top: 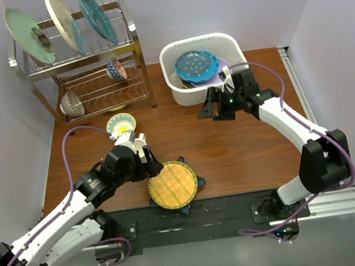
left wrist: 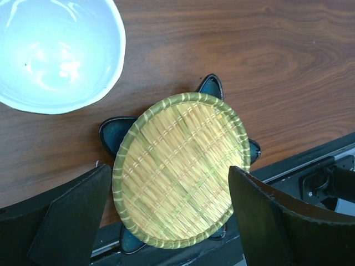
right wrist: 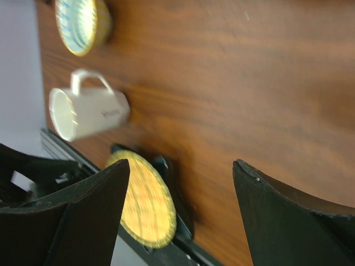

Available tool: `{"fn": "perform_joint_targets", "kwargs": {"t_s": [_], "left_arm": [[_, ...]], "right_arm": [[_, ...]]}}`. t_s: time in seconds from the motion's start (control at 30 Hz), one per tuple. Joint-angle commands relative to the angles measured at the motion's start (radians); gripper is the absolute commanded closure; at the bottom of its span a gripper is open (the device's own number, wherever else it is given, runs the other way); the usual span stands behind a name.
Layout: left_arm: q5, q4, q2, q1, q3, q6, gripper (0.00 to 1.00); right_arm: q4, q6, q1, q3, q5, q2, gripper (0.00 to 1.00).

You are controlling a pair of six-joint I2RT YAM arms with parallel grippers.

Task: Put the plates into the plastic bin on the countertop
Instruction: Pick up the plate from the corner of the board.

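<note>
The amber plate (top: 171, 185), straw-woven in look with a greenish rim, is stacked on the teal star-shaped plate (top: 201, 182) at the near edge of the countertop (top: 246, 150). It is framed between the widely parted fingers of the left gripper (left wrist: 169, 169), though contact cannot be told. The right gripper (top: 217, 111) is held spread and empty just beside the plastic bin (top: 172, 84), in which a blue dotted plate (top: 196, 65) is laid.

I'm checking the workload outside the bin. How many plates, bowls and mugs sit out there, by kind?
Plates: 5
Bowls: 3
Mug: 1
Total: 9
</note>
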Motion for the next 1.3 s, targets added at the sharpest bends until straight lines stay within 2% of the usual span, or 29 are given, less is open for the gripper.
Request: {"fn": "perform_joint_targets", "kwargs": {"t_s": [0.0, 0.3, 0.4, 0.6, 1.0, 1.27], "left_arm": [[0.012, 0.031, 0.028, -0.003, -0.023, -0.018, 0.09], [0.076, 0.093, 0.12, -0.003, -0.069, -0.023, 0.1], [0.082, 0.107, 0.137, -0.003, -0.075, -0.023, 0.1], [0.086, 0.116, 0.144, -0.003, -0.095, -0.026, 0.1], [0.078, 0.104, 0.14, -0.004, -0.098, -0.036, 0.11], [0.069, 0.089, 0.124, -0.003, -0.103, -0.033, 0.11]], "right_arm": [[0.034, -0.02, 0.015, -0.131, -0.055, -0.082, 0.22], [0.102, 0.035, 0.116, -0.328, -0.118, -0.14, 0.32], [0.136, 0.061, 0.147, -0.371, -0.152, -0.151, 0.38], [0.178, 0.121, 0.196, -0.442, -0.153, -0.215, 0.43], [0.205, 0.175, 0.261, -0.474, -0.135, -0.214, 0.49], [0.208, 0.195, 0.294, -0.489, -0.114, -0.234, 0.5]]}}
